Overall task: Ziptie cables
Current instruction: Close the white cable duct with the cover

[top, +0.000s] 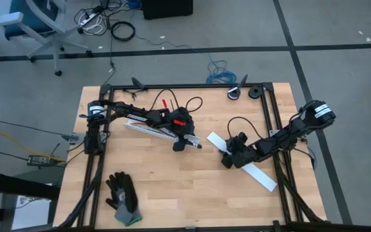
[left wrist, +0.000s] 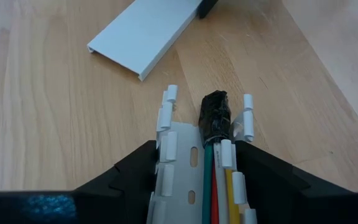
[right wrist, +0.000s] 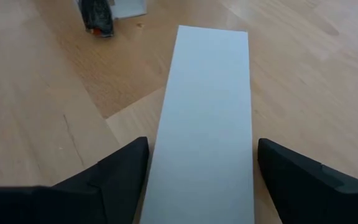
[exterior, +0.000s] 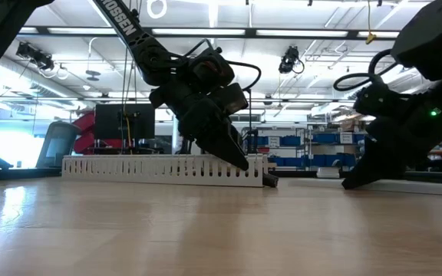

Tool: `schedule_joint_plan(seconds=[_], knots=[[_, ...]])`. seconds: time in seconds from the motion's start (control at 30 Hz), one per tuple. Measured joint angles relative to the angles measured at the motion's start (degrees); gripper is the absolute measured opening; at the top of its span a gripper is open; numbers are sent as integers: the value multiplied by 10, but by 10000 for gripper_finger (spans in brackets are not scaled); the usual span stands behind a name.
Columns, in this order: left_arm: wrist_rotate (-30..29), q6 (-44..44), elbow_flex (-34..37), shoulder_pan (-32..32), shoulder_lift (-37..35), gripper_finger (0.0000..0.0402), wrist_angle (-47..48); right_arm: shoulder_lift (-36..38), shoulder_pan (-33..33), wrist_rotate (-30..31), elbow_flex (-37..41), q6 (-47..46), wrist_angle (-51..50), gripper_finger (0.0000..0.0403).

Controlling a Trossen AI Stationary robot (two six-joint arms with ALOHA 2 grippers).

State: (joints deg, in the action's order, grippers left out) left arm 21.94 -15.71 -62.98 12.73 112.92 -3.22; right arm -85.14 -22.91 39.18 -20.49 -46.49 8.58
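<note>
A long white slotted strip [top: 148,127] [exterior: 159,169] lies on the table. Green, red, white and yellow cables [left wrist: 219,186] run along its channel and end in a black taped tip [left wrist: 215,115]. My left gripper [top: 185,143] [left wrist: 194,149] [exterior: 240,157] stands at that end, shut on the strip. A flat white strip [top: 263,175] [right wrist: 207,112] lies slantwise to the right. My right gripper [top: 228,158] [right wrist: 202,149] is open and low over it, one finger beside each long edge. I cannot tell whether they touch it. No ziptie shows. My left gripper pinches the white slotted strip near its end, one finger against each slotted side wall [left wrist: 166,146]. The fingers slant down from above and point along the strip. The strip lies flat on the table, with the cables between the walls.
A black glove [top: 124,198] lies near the table's near left corner. Thick black cords [top: 237,122] loop over the middle, and a short red wire [top: 165,103] lies farther back. Two round black parts [top: 235,95] sit at the far edge. A blue wire coil [top: 221,72] lies on the floor.
</note>
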Motion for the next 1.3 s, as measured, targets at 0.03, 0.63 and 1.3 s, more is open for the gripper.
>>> schedule_joint_plan(seconds=[0.03,0.63,1.3], knots=[[0,0,0,0,0,218,0,0,2,-4,0,0,-3,293],[0,0,0,0,0,218,0,-1,7,-21,-1,12,-10,237],[0,0,0,0,0,218,0,-1,7,-19,0,11,-11,214]])
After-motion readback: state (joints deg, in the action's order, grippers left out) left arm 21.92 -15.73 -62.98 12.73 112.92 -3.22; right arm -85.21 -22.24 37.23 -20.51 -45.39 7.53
